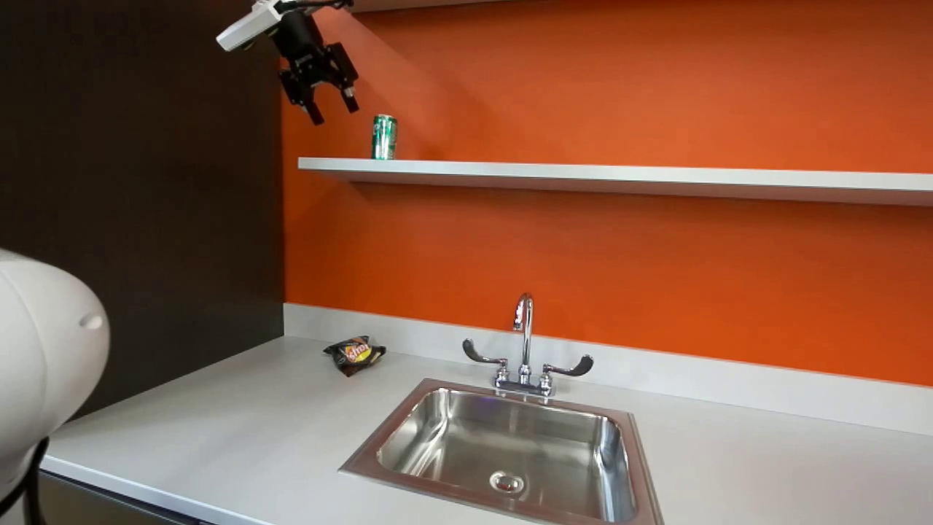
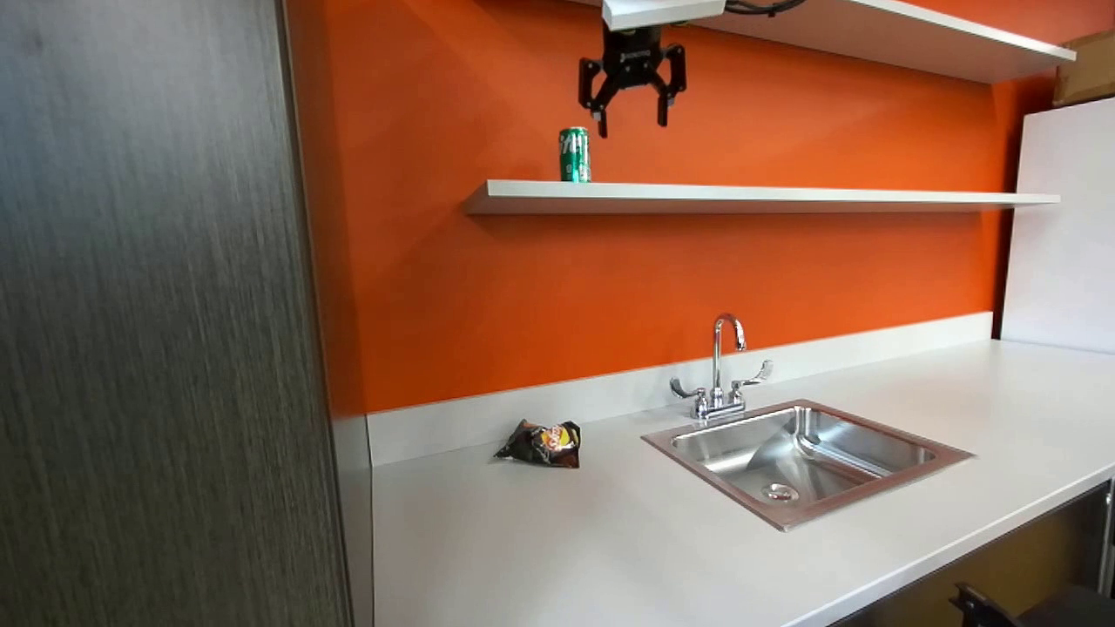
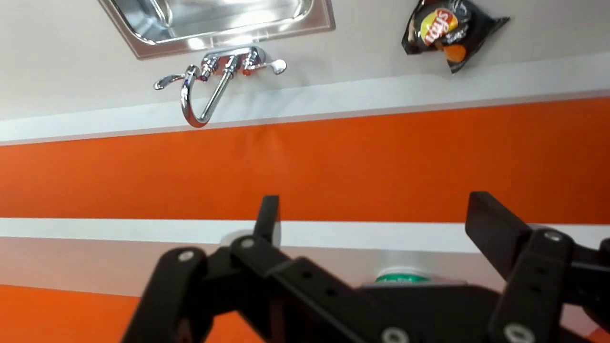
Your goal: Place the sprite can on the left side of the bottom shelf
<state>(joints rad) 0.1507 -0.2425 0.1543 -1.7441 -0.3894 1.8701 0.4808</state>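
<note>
The green sprite can stands upright near the left end of the lower white shelf in both exterior views [image 1: 384,137] [image 2: 574,155]. The lower shelf [image 1: 583,172] also shows in an exterior view [image 2: 740,193] and in the wrist view [image 3: 357,234]. My gripper [image 1: 334,109] is open, with nothing between its fingers, and hangs above shelf height, apart from the can. It also shows in an exterior view [image 2: 632,126]. In the wrist view, the gripper's fingers [image 3: 374,207] are wide apart. There only the top of the can [image 3: 401,277] shows; the gripper body hides the rest.
An upper shelf [image 2: 967,39] is above the gripper. A dark tall panel [image 1: 146,182] borders the shelf's left side. Below are a counter with a black chip bag [image 1: 356,355], a sink [image 1: 641,467] and a faucet [image 1: 526,339]. An orange wall [image 1: 656,95] stands behind the shelf.
</note>
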